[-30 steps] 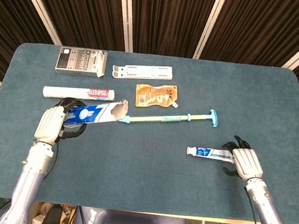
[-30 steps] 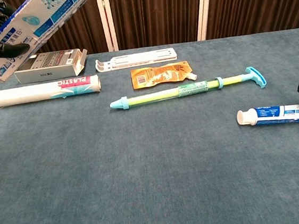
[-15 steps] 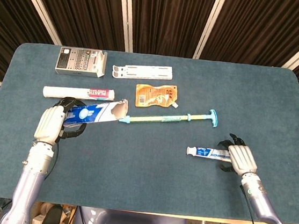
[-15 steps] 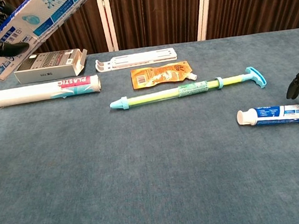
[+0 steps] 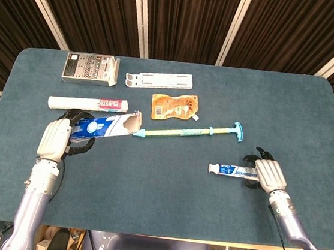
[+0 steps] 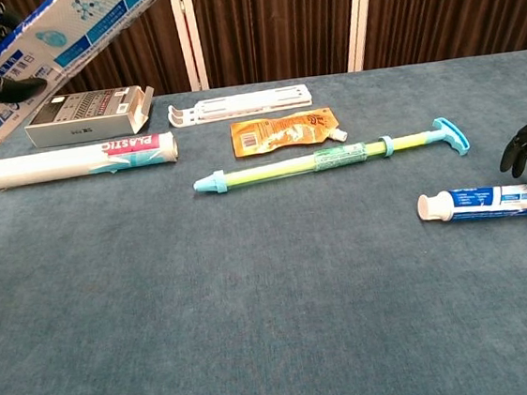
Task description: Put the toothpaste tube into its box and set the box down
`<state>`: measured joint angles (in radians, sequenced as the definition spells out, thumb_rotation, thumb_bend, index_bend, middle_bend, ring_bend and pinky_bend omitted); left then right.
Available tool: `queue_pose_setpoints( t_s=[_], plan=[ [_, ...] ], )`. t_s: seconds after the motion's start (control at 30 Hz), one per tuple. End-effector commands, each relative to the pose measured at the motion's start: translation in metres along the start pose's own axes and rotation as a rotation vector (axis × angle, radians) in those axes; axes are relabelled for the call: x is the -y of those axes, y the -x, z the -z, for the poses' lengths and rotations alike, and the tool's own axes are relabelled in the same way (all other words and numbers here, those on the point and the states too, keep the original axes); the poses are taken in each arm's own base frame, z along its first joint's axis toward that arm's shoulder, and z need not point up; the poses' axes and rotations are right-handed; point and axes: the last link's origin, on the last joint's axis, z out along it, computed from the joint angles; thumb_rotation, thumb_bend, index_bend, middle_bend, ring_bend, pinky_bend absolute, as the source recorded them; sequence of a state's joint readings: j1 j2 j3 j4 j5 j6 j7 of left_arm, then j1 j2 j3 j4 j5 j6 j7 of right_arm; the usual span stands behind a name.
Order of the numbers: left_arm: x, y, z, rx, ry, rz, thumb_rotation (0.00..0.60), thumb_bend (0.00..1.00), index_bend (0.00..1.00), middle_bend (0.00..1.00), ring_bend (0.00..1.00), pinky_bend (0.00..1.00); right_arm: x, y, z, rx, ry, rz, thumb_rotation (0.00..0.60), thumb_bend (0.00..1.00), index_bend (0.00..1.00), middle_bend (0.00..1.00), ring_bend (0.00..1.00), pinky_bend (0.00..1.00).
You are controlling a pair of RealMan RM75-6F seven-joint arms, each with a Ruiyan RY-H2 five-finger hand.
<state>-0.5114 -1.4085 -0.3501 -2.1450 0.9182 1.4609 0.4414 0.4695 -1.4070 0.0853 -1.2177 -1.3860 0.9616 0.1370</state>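
Blue-and-white toothpaste tube (image 5: 229,169) flat on table, tail under curled fingers of right hand (image 5: 265,173), grip unclear.

Toothpaste box (image 5: 103,125) sitting in the left hand (image 5: 57,138) at the table's (image 5: 164,200) left, toothpaste tube (image 5: 229,170) lying far right under the right hand (image 5: 268,174), long syringe (image 5: 187,131) lying between them, pouch (image 5: 174,106) lying behind it.

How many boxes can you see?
2. The toothpaste box is held up off the table in the left hand. A grey box lies at the table's far left corner, one end flap open. None seem hidden.
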Motion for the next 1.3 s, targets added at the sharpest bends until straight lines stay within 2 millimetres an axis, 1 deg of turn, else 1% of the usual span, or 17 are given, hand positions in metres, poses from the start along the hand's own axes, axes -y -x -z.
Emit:
queue_pose_setpoints(
  t_s=[0.03,0.27,0.5,0.8,0.87,0.93,1.1,1.3],
  plan=[
    [0.0,-0.002,0.0,-0.005,0.0,0.0,0.6,0.36,0.34,0.34,0.17,0.24,-0.003,0.005,0.001,0.008,0.006,-0.002,0.6,0.22,0.35,0.37,0.09,0.12],
    [0.001,-0.001,0.0,-0.003,-0.009,-0.005,0.6,0.36,0.34,0.34,0.17,0.24,-0.009,0.008,0.002,-0.001,0.012,-0.015,0.6,0.22,0.38,0.38,0.09,0.12],
    [0.001,-0.001,0.0,-0.002,-0.017,0.003,0.6,0.36,0.34,0.34,0.17,0.24,-0.013,0.01,0.002,-0.013,0.014,-0.026,0.6,0.22,0.44,0.44,0.12,0.12],
    [0.001,-0.006,0.002,-0.012,-0.029,0.004,0.6,0.36,0.34,0.34,0.17,0.24,-0.014,0.018,-0.002,-0.009,0.007,-0.033,0.6,0.23,0.45,0.45,0.13,0.12],
    [0.001,-0.006,0.003,-0.009,-0.031,0.004,0.6,0.36,0.34,0.34,0.17,0.24,-0.014,0.018,-0.002,-0.016,0.006,-0.039,0.6,0.25,0.47,0.48,0.15,0.12],
    [0.001,-0.005,0.004,-0.002,-0.03,-0.001,0.6,0.36,0.34,0.34,0.17,0.24,-0.014,0.017,-0.003,-0.025,0.005,-0.038,0.6,0.3,0.54,0.53,0.19,0.12],
    [0.001,-0.001,0.006,0.016,-0.02,-0.001,0.6,0.36,0.34,0.34,0.17,0.24,-0.018,0.016,0.002,-0.055,0.011,-0.033,0.6,0.39,0.66,0.61,0.27,0.12],
    [0.006,0.003,0.007,0.036,-0.022,0.006,0.6,0.36,0.35,0.34,0.17,0.24,-0.023,0.007,0.009,-0.103,0.01,-0.035,0.6,0.46,0.69,0.64,0.3,0.12]
  ],
)
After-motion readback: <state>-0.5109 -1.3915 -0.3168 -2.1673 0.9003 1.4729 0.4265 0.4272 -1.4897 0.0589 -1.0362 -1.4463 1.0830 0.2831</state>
